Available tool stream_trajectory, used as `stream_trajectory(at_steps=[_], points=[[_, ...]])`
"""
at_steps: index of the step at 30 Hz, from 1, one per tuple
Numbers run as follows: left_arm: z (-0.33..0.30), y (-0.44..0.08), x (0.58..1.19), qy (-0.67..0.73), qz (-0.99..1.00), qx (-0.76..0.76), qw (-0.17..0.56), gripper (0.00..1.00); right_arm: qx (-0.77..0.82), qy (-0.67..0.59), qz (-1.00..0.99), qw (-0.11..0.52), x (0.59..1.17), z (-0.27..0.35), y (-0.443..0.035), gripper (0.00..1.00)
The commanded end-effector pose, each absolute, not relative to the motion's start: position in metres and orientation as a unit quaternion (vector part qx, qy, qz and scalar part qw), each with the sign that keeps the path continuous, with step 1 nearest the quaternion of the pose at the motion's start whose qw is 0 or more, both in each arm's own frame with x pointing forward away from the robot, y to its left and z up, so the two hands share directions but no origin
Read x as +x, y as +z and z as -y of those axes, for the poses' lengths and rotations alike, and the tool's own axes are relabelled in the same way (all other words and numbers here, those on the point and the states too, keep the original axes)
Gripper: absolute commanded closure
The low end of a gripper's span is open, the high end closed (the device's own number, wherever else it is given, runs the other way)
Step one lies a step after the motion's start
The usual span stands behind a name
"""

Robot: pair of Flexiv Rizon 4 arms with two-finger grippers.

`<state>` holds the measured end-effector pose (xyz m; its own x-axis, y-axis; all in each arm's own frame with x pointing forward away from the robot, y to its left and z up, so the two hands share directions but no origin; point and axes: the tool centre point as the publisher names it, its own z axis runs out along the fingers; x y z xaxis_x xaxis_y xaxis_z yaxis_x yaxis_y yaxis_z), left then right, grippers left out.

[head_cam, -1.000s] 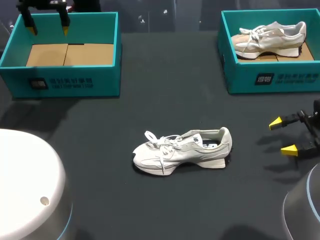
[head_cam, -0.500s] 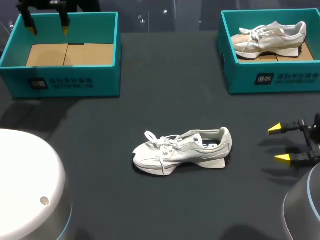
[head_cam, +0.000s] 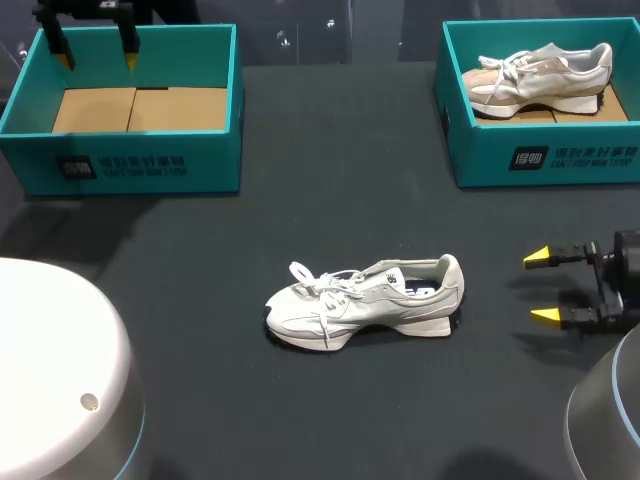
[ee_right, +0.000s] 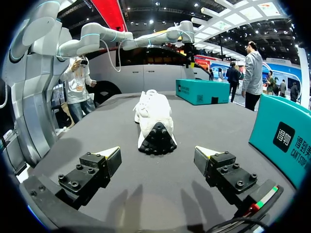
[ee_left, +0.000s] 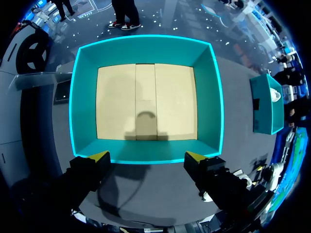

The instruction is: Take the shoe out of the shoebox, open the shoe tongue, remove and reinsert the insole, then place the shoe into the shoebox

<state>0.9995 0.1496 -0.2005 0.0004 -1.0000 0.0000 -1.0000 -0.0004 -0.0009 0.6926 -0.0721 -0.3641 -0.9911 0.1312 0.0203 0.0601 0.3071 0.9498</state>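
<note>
**A:** Which step is the robot on?

**B:** Probably opening the tongue. The pale grey-white lace-up sneaker (head_cam: 365, 300) is already out and sits near the middle of the dark table, toe toward the left edge and heel toward the right. Its laces look tied or at least bunched over the tongue, and the insole seems to be inside.

**A:** Is either gripper holding anything?

**B:** No. The right gripper (head_cam: 541, 287) is near the right edge, level with the heel but well apart from it. Its yellow-tipped fingers are spread with nothing between them. The left gripper (ee_left: 146, 156) hangs over the empty teal cardboard shoebox (head_cam: 130, 170) at the far left corner, also spread and empty.

**A:** And the other box?

**B:** The second teal shoebox (head_cam: 560, 160) at the far right corner holds a matching beige-grey sneaker (head_cam: 540, 75), which nothing is touching.

**A:** What does the next move call for?

**B:** The right arm would likely have to close in on the heel and pin it. The left arm has about half the table to cross before it can reach the tongue. The shoe is light, so it may slide if pushed before it's gripped.
</note>
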Motion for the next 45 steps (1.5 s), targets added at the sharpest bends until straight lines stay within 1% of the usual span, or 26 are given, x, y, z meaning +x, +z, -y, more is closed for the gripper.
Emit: stream_trajectory(at_steps=[1,30,45], points=[[-0.150,-0.200,1.000,0.000,-0.707,-0.707,0.000,0.00,0.060,0.583,-0.810,0.033,0.697,0.061,-0.372,0.00],[-0.150,-0.200,1.000,0.000,-0.707,-0.707,0.000,0.00,0.068,0.591,-0.803,0.042,0.705,-0.005,-0.393,0.00],[-0.150,-0.200,1.000,0.000,-0.707,-0.707,0.000,0.00,0.061,0.595,-0.801,0.034,0.707,-0.039,-0.401,0.00]])
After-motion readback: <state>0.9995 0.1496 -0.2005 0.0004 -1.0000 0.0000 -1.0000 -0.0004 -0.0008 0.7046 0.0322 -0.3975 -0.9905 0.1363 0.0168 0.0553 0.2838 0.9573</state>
